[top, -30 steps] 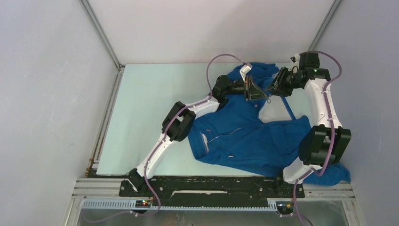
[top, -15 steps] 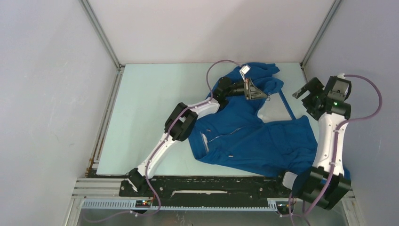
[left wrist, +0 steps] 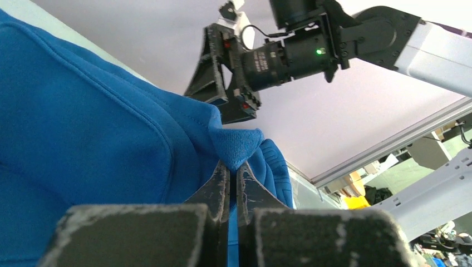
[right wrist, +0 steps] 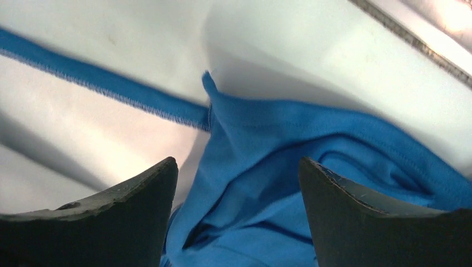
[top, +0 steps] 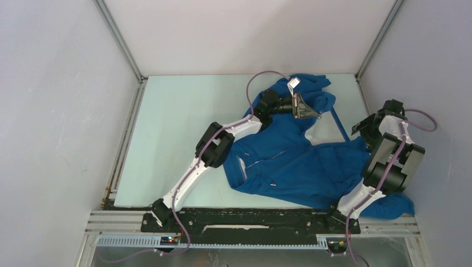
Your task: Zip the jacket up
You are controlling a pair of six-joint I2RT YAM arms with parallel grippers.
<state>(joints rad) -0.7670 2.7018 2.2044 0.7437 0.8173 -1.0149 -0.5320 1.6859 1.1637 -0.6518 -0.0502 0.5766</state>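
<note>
Pale mint-green flat surface point(top: 178, 128): crumpled royal-blue fabric jacket point(top: 295, 161) lies across its right half, far edge to near edge, one fold spilling over the near-right rim.

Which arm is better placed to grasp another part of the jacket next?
Probably right: the right gripper is open over the jacket and holds nothing. The left gripper is shut on a fold of it.

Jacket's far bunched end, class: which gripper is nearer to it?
Left. The left gripper sits right beside that end of the jacket, jaws shut on a fold. The right gripper hangs open off to the right, over the jacket's edge.
</note>
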